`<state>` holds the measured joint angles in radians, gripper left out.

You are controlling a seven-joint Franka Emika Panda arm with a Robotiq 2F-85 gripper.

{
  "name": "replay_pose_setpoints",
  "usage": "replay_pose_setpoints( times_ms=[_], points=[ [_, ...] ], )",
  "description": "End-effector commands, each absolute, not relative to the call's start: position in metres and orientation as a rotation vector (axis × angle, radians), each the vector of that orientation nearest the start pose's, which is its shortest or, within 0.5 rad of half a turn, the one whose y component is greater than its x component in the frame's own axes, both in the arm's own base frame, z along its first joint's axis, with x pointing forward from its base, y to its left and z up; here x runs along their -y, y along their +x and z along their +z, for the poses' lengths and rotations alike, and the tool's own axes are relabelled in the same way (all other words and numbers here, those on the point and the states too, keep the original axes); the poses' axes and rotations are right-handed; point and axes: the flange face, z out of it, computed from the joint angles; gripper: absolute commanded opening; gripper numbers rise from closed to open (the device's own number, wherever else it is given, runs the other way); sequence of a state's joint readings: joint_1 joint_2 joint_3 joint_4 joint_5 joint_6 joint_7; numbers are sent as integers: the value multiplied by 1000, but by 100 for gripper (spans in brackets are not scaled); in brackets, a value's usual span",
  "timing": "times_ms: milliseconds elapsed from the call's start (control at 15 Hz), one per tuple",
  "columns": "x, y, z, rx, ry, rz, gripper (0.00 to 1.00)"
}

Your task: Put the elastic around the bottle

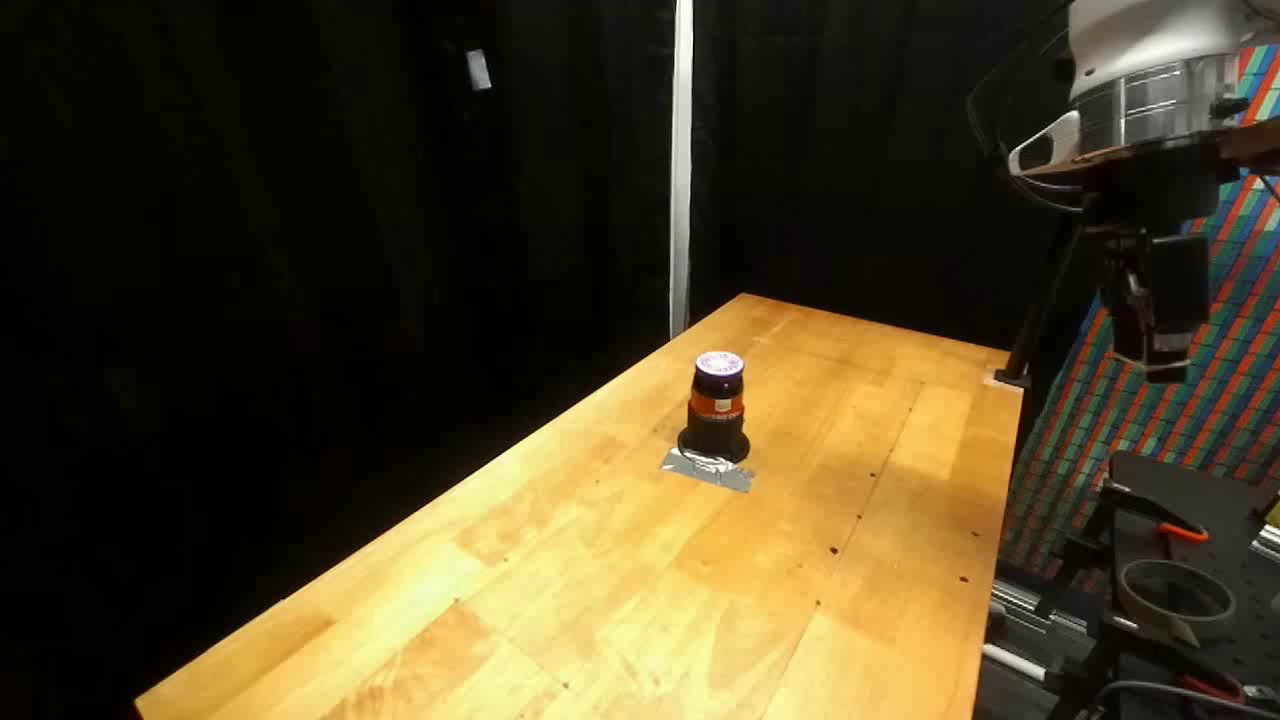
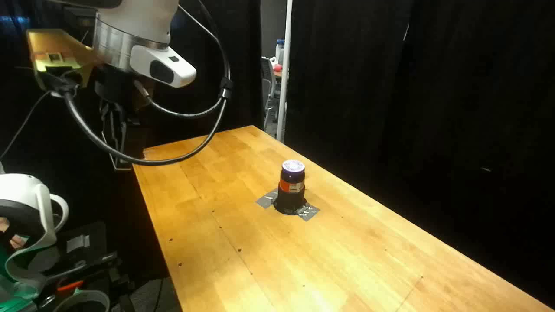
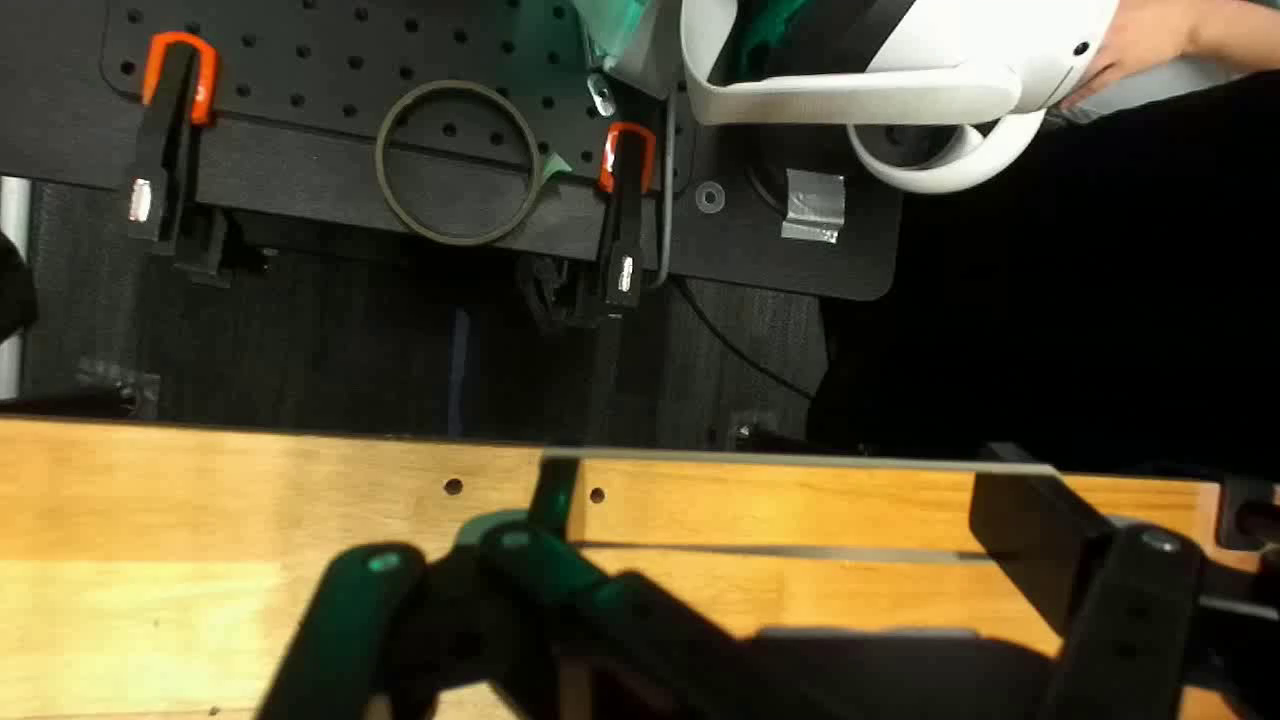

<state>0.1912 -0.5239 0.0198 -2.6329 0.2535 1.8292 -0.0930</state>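
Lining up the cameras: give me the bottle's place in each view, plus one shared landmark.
In an exterior view: bottle, slightly right of and below centre.
In an exterior view: bottle, barely right of centre, below it.
Wrist view: not in it.
Shared landmark: wooden tabletop, under the bottle in both exterior views, along the wrist view's bottom.

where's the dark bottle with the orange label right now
In an exterior view, the dark bottle with an orange label stands upright on the wooden tabletop, left of the black gripper, with silver tape at its flared black base.
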Motion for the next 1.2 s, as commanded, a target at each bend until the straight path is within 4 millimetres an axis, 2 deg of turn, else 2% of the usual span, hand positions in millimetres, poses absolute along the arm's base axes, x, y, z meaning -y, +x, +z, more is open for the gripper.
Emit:
replay_pose_setpoints(
  times_ms=[0, 200, 400, 467, 667, 1133],
  points=[
    [-91, 330, 397, 290, -2889, 426, 100],
    [-91, 330, 398, 291, -2889, 425, 100],
    [-109, 380, 389, 258, -2965, 369, 100],
    [-117, 403, 387, 249, -2996, 316, 100],
    [-128, 455, 385, 202, -3066, 244, 100],
    [-133, 592, 355, 162, -3117, -20, 100]
  ],
)
